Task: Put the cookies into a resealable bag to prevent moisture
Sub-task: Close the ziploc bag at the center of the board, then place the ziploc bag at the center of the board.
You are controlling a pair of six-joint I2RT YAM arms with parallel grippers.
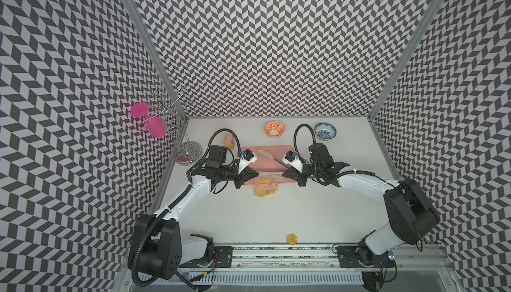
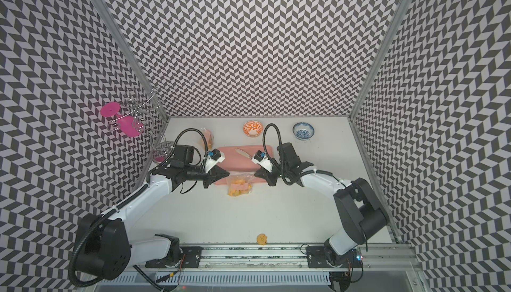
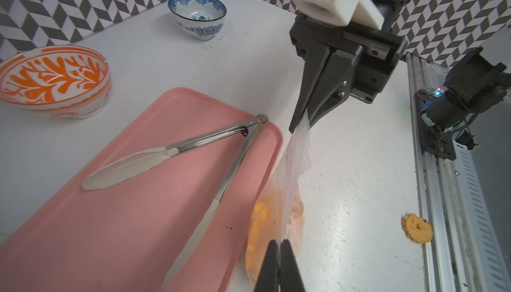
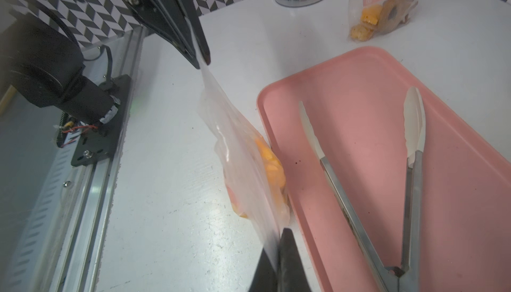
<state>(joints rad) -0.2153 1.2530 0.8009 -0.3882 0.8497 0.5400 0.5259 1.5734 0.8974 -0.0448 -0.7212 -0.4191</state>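
Note:
A clear resealable bag (image 1: 266,185) holding yellow-orange cookies (image 3: 260,213) hangs stretched between my two grippers, just in front of the pink tray (image 1: 257,166). My left gripper (image 3: 279,245) is shut on one end of the bag's top edge, and my right gripper (image 4: 278,239) is shut on the other end. In both top views the grippers face each other over the bag (image 2: 239,188). The bag's bottom rests on the table, with cookies (image 4: 272,166) bunched there. One round cookie (image 1: 292,239) lies loose by the table's front rail.
Metal tongs (image 3: 210,144) lie open on the tray (image 4: 456,194). An orange-patterned bowl (image 1: 274,128) and a blue-patterned bowl (image 1: 325,131) stand at the back. A second small bag with biscuits (image 4: 381,14) lies back left, near a chrome glass rack (image 1: 188,149).

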